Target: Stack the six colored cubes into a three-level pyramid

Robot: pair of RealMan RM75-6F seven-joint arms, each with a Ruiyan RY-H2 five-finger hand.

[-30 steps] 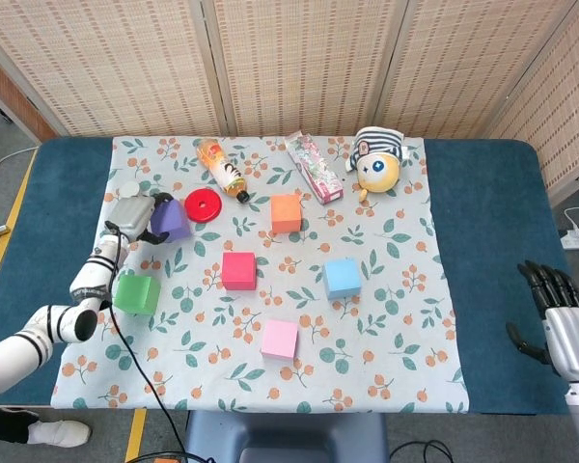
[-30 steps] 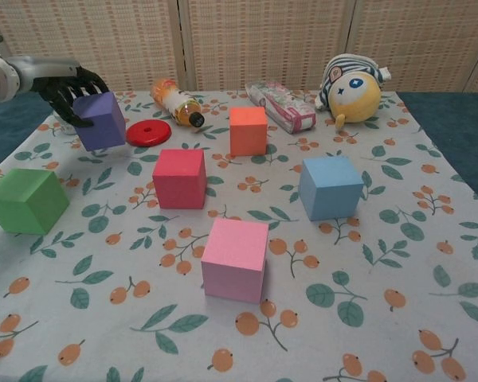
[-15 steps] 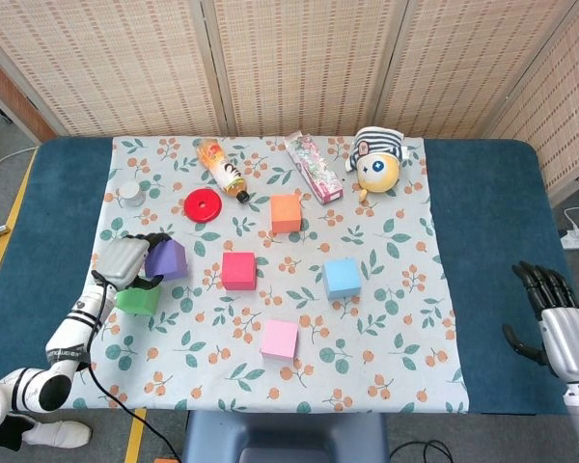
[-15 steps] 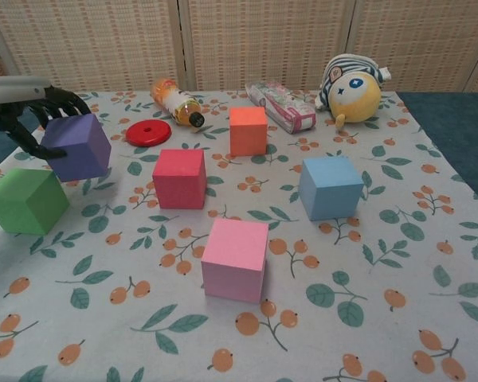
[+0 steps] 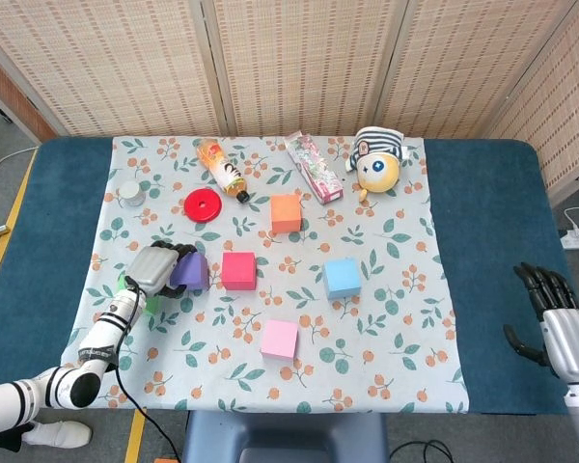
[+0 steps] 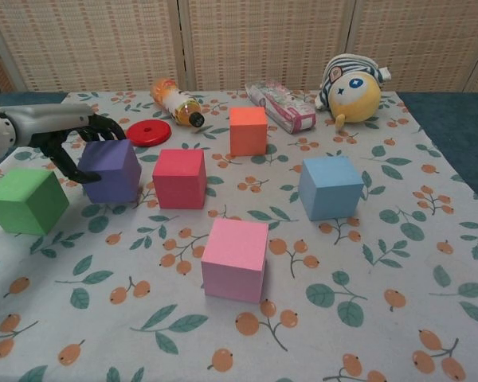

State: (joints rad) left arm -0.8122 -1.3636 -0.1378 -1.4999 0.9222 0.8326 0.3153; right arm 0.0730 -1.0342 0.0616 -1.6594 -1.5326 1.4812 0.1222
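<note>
Building the base row: left hand [image 6: 68, 135] wrapped around purple cube [image 6: 110, 170], low over the desk [image 5: 482, 241], between green cube [image 6: 24, 199] and red cube [image 6: 179, 177]. Next, judged: set down flush beside red, then release. Right hand [image 5: 558, 323] idle, fingers apart, holding nothing.

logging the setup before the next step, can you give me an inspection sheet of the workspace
surface: floral cloth over a blue table.
job's things: purple cube beside the red cube; green cube, orange cube, blue cube and pink cube lie apart, none stacked.
clutter: bottle, red disc, pink packet, plush toy, small round tin.
hands: left hand grips the purple cube; right hand holds nothing, off the cloth.
cables: black cable along the left arm; white cord on the floor.
surroundings: woven screen panels behind.
</note>
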